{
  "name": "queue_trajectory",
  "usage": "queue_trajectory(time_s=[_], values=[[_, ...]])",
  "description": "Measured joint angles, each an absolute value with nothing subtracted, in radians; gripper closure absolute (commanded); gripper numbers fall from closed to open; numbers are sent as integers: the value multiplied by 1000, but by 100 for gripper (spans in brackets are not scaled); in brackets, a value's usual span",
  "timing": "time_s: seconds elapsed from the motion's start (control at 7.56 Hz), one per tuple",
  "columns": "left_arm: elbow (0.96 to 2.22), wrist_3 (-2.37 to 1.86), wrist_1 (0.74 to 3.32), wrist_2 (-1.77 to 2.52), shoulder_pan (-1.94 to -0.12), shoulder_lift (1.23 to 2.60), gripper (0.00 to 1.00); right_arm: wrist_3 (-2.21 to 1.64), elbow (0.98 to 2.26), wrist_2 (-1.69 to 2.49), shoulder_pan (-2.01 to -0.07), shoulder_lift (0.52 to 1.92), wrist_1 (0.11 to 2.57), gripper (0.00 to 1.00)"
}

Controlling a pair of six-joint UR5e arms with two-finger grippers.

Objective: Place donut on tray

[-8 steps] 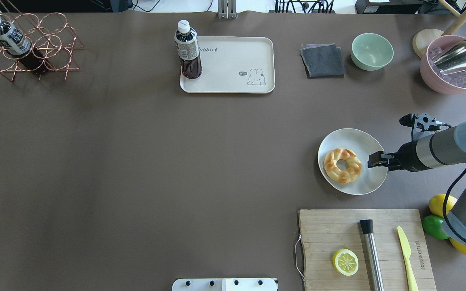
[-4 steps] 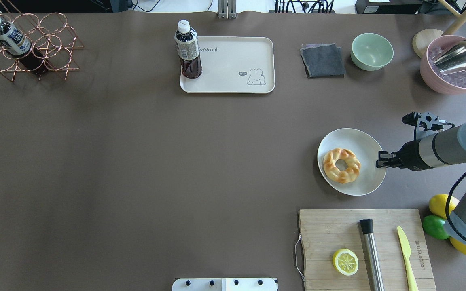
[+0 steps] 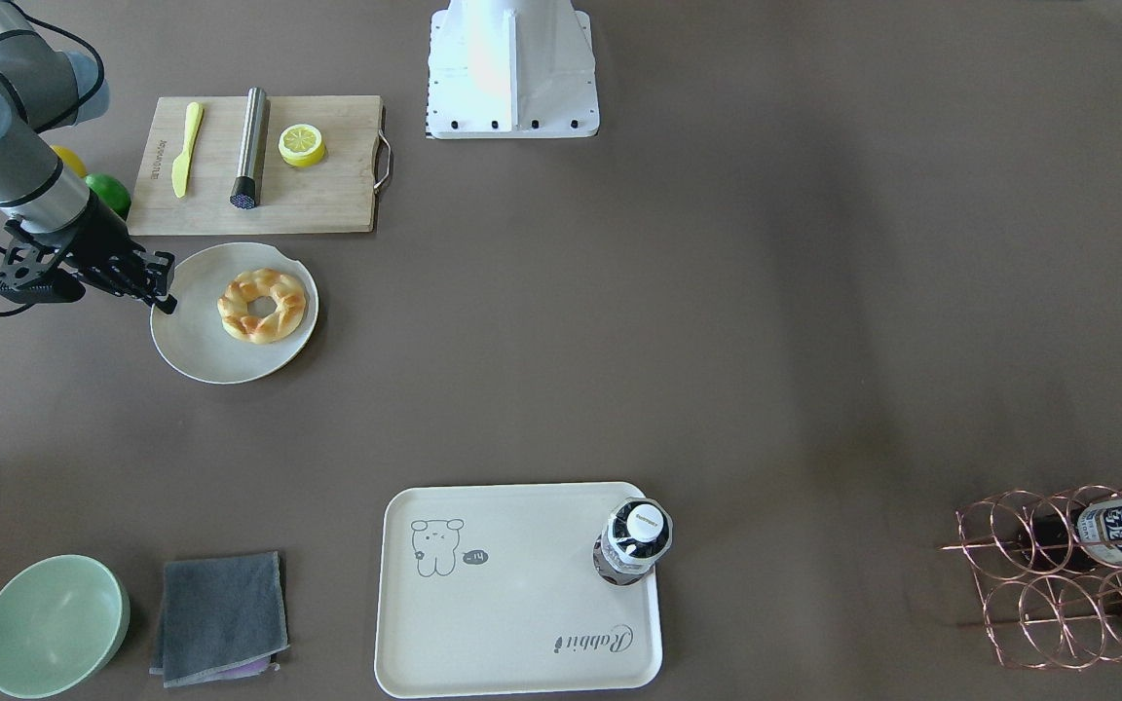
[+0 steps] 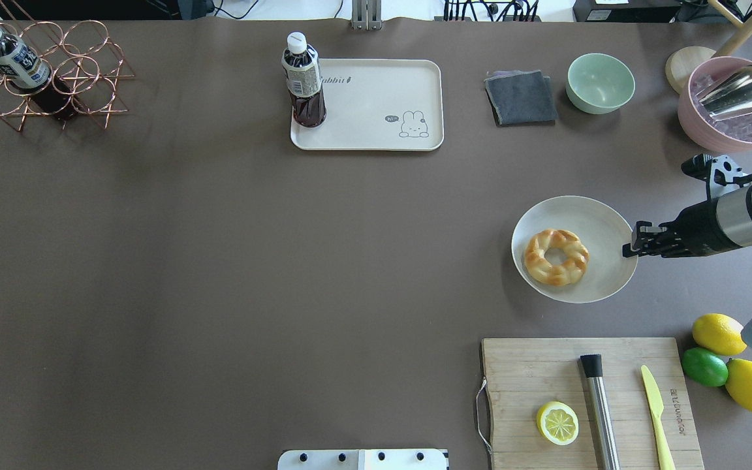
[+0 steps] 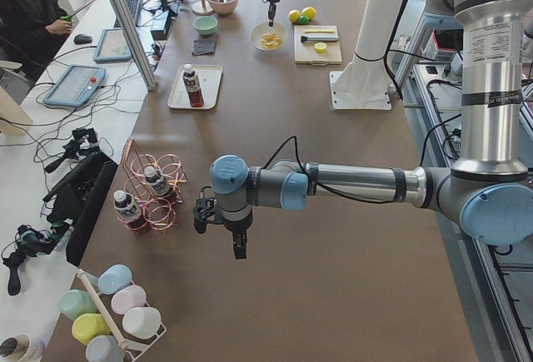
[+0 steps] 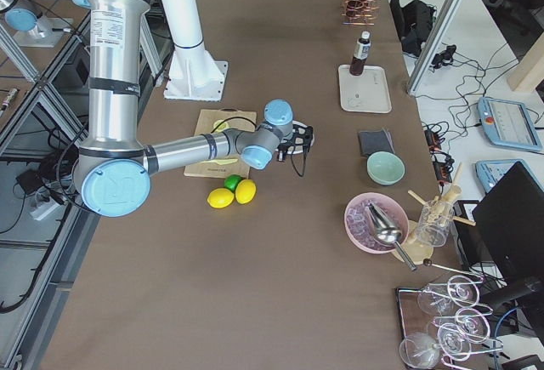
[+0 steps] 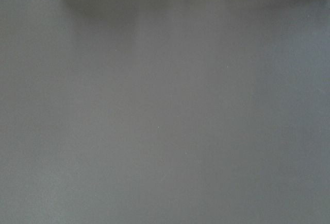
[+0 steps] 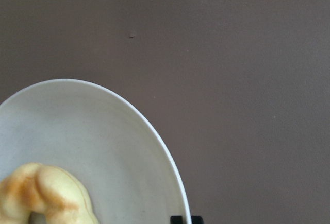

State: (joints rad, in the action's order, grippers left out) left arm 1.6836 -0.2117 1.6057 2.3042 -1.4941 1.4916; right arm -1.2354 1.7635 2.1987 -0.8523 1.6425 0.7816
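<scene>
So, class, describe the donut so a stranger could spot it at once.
Find the wooden cutting board. Beside it sits a round off-white plate; the donut lies on it, a braided golden ring with a hole, unlike the solid lemon half nearby.

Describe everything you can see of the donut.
The donut is a braided ring of golden-yellow pastry with browned ridges and an open central hole. It looks whole and lies flat on the round off-white plate, left of the plate's middle in the overhead view. Only the plate touches it. The right gripper is at the plate's opposite rim, apart from the donut.
</scene>
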Motion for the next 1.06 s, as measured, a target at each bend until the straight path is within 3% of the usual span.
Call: queue_trajectory(time_s=[0.53, 1.06], values=[[1684, -212, 1606, 2304, -1494, 1495, 2, -1238, 1695, 2400, -1045, 1599, 758, 100], [1675, -212, 1606, 2304, -1494, 1501, 2, -1372, 1448, 2416, -1102, 1271, 756, 100]])
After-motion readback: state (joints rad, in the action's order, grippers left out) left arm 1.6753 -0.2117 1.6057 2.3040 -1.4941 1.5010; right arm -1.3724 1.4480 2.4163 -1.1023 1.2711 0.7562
